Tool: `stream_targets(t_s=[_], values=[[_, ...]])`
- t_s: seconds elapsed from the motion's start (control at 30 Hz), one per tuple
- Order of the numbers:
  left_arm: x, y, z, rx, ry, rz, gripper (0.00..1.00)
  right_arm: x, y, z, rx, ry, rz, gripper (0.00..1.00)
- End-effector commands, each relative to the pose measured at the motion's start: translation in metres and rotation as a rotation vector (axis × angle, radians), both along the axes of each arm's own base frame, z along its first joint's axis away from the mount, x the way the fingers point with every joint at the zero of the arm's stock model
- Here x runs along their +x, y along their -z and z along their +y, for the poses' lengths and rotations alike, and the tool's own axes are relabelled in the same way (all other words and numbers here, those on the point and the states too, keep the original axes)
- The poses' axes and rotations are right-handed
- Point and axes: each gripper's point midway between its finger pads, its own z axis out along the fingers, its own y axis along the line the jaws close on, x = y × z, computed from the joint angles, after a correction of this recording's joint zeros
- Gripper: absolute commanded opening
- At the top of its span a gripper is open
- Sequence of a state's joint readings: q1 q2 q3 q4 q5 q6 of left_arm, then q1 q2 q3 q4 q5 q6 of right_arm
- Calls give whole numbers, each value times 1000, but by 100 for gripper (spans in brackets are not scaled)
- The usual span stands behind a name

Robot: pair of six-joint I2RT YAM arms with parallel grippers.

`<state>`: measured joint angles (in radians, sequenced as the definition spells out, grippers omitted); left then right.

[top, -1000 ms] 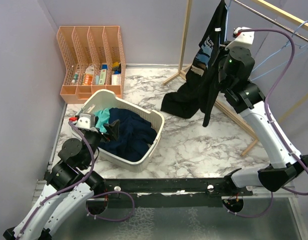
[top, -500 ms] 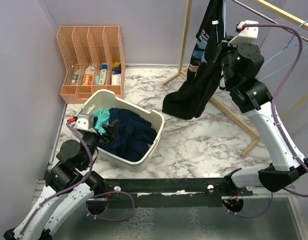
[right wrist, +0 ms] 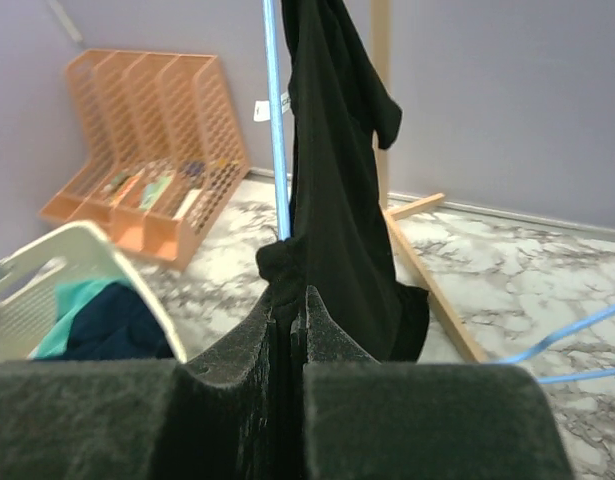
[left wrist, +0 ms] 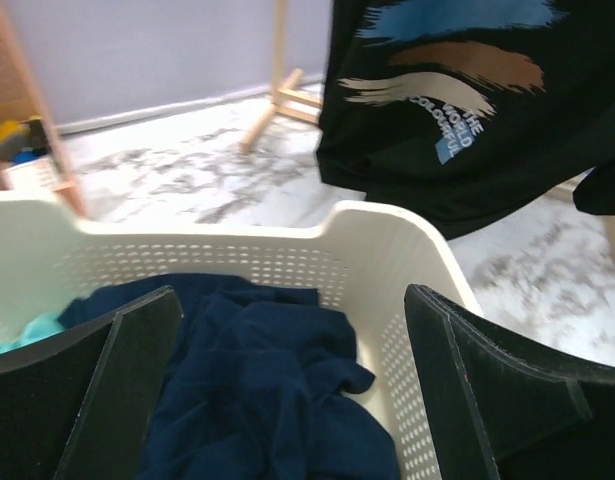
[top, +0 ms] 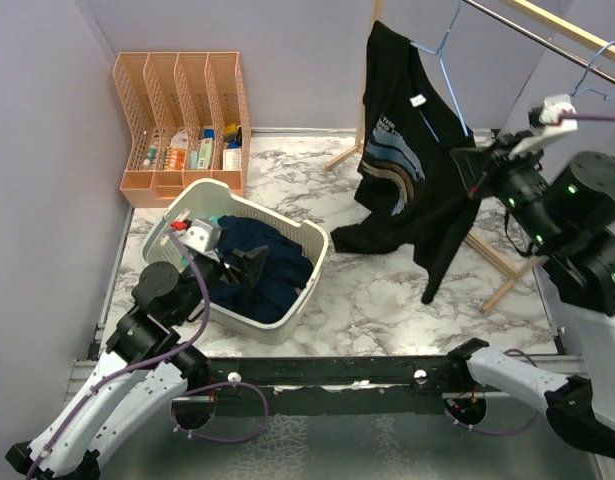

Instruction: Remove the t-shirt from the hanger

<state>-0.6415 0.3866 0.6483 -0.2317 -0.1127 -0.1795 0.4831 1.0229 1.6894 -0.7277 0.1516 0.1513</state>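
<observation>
Pinching a fold of the black t-shirt (top: 402,160), your right tool (right wrist: 289,310) has its fingers pressed together on the cloth. The shirt drapes on the blue hanger (right wrist: 278,150) above the surface (top: 387,290), stretched toward that tool. Your left tool (left wrist: 292,350) is spread wide over the white basket (left wrist: 387,240) of clothes.

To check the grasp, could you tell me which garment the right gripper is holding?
The black printed t-shirt on the blue hanger; the right gripper pinches it. The navy garment lies in the basket.
</observation>
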Motion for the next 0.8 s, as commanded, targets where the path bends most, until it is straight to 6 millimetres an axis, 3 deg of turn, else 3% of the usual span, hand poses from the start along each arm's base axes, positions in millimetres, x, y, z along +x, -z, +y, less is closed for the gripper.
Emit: stream_targets(t_s=[0.0,0.27,0.43,0.53,0.77], values=[[-10,-30,-46,-26,249,-65,98,-60,14,9,-28,-206,47,1],[-20,-117,-99,-42,540,-203,97,-125,57,0,-42,-330,145,1],[-27,-167,-123,-89,688,-304,97,-159,88,13,-50,-496,212,1],[-26,-179,-137,-98,765,-316,97,-174,96,20,-30,-574,215,1],[-14,-178,-175,-115,937,-243,97,-200,98,26,-13,-685,190,1]])
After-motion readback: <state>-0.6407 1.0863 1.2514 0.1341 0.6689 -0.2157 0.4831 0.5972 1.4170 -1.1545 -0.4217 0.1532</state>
